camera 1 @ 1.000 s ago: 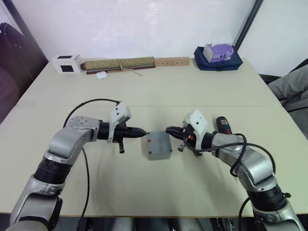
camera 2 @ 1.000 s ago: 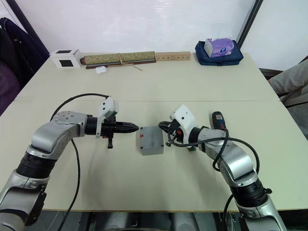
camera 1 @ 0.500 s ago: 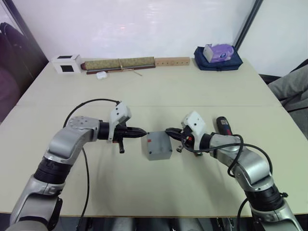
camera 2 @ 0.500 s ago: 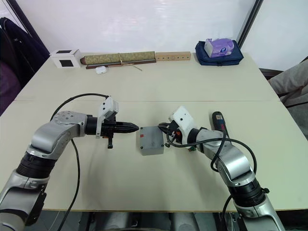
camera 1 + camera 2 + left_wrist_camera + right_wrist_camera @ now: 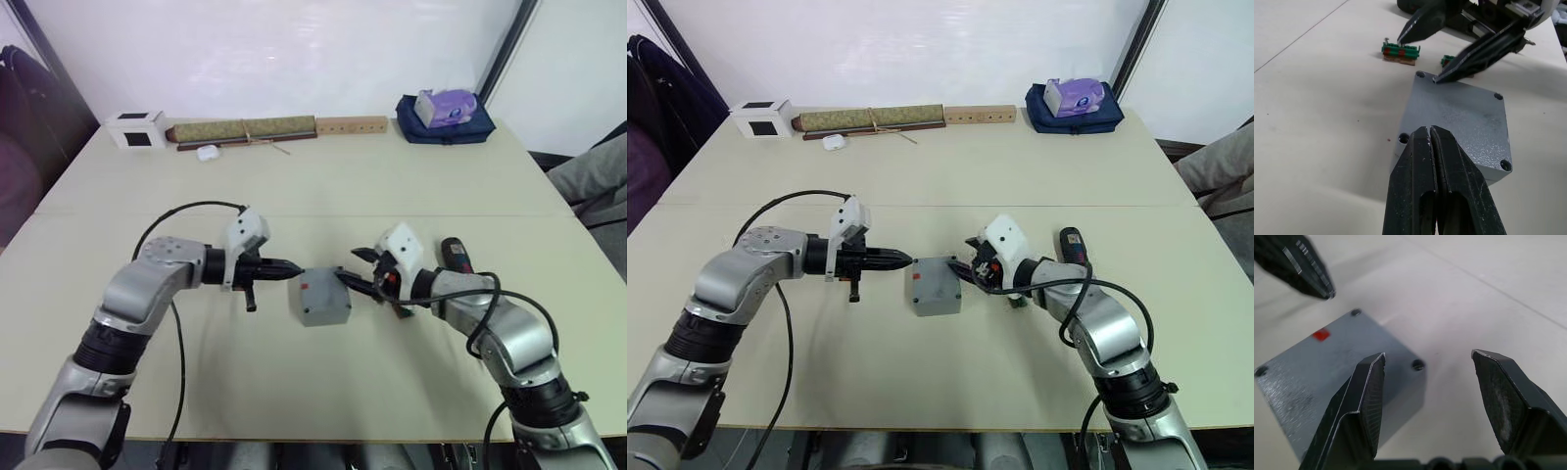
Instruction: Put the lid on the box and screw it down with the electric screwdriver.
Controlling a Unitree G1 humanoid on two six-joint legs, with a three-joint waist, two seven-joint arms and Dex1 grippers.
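The lid (image 5: 933, 281) sits on top of the box (image 5: 937, 299), so the two look like one small grey block. It rests flat on the counter (image 5: 950, 186), turned a little. The top has a tiny red mark and a screw hole in each corner. The electric screwdriver (image 5: 1074, 247) is black with a red label. It lies flat on the counter, well off to the right of the block.

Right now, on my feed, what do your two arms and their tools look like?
Both arms are silver-grey metal segments with black joint bands and a loose black cable looping along each. Each wrist carries a white angular camera housing. The left tool and the right tool each have two slim, tapered black fingers; the fingers' inner faces are flat and finely textured.
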